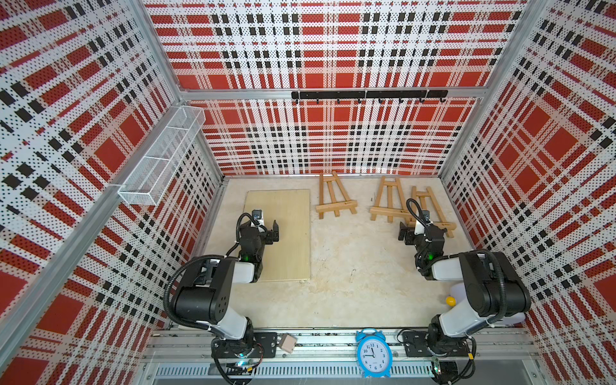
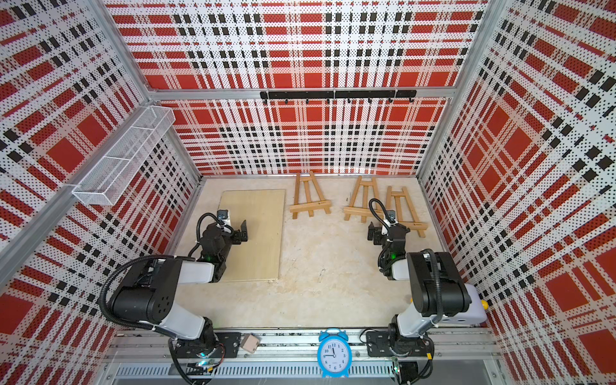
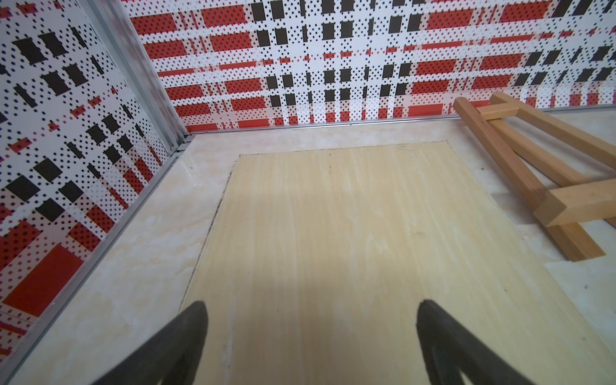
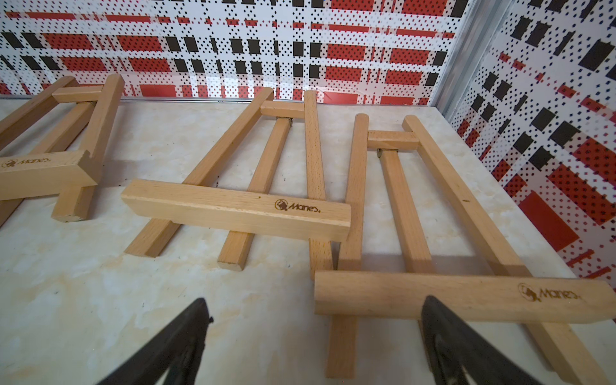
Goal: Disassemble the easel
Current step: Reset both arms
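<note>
Easels [image 1: 388, 212] lie flat on the marbled tabletop [image 4: 83, 283], three alike in pale wood. Each has two outer legs leaning together, a short crossbar near the top, a centre leg hinged beneath that crossbar, and a broad ledge across the lower part stamped with a dark logo. The nearest easel [image 4: 460, 296] lies directly ahead of the right gripper [image 4: 315, 301], whose jaws stand wide apart with nothing between them. One finger [image 4: 443, 333] overlaps the ledge in the wrist view, though contact cannot be told. The middle easel [image 4: 233, 213] lies ahead and toward that gripper's left, its ledge end just beside the nearest one's leg. The far easel [image 4: 43, 173] lies further left, apart. The left gripper [image 3: 310, 304], also spread wide and empty, hovers over a plain wooden board [image 3: 333, 233], with the far easel ahead to its right.
</note>
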You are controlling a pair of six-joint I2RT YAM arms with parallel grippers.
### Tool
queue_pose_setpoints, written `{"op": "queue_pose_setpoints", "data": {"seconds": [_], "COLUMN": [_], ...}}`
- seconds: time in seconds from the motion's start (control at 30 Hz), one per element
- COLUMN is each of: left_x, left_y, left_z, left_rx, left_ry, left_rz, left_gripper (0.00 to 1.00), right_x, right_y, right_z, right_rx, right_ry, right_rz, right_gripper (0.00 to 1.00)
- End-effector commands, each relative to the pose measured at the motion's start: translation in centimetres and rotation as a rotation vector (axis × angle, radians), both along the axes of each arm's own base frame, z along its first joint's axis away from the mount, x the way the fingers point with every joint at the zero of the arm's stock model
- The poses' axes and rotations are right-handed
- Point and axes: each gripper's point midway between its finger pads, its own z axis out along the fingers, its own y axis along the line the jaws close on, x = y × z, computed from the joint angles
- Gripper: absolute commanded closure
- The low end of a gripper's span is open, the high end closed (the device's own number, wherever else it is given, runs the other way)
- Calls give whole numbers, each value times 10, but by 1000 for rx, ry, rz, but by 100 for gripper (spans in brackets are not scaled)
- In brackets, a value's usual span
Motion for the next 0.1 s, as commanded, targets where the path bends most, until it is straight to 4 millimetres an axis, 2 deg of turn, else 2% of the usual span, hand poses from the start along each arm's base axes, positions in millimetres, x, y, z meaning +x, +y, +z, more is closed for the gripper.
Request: {"op": "queue_pose_setpoints", "data": {"seconds": [0.0, 0.07], "left_x": [2, 2], "left_y": [-1, -1], "left_z": [2, 2], "left_rx": [2, 1], "left_ry": [-10, -11], "left_rz": [-9, -7], "left_gripper": [0, 1], "right_x": [2, 2], "right_y": [2, 2], "right_z": [11, 12], "right_rx": [-12, -13], "right_ry": [-42, -47], "right_rz": [9, 9], "right_gripper": [0, 0]}}
